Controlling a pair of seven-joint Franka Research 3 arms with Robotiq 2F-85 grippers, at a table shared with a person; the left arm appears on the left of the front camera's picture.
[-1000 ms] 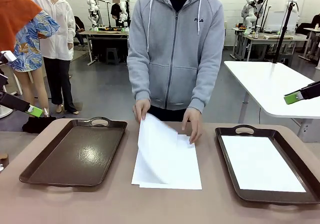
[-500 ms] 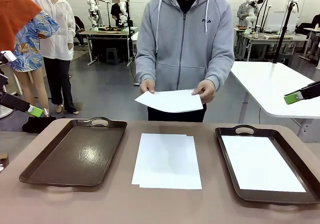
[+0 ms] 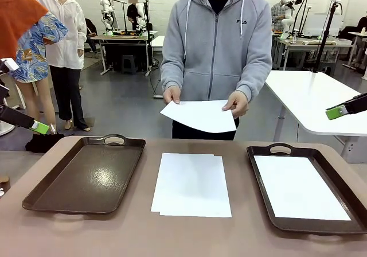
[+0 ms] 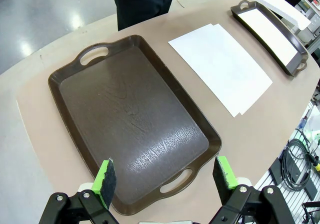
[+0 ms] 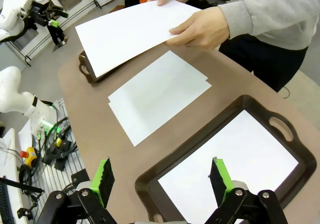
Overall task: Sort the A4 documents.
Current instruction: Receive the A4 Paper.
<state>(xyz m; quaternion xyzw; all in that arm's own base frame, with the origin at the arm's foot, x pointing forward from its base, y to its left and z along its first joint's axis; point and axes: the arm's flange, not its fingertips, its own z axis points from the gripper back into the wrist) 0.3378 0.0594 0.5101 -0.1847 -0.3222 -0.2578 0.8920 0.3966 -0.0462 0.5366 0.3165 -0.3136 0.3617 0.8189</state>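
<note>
"So, from the front, where's the paper?"

"One held sheet (image 3: 199,116) is up in the air above the far side of the table (image 3: 189,237), with a person's hand (image 3: 171,94) at one end and the other hand (image 3: 237,103) opposite. A small pile of sheets (image 3: 192,184) lies flat between the left tray (image 3: 86,176), which is bare, and the right tray (image 3: 258,165), which has a single sheet (image 3: 300,187) on its floor."

"And the left wrist camera?"

"The left gripper (image 4: 165,174) points down at the left tray, fingers spread wide, gripping nothing."

"Right wrist?"

"Much alike: the right gripper (image 5: 162,178) is spread wide and empty over the right tray, with the pile just beyond it and the held sheet farther off."
</note>
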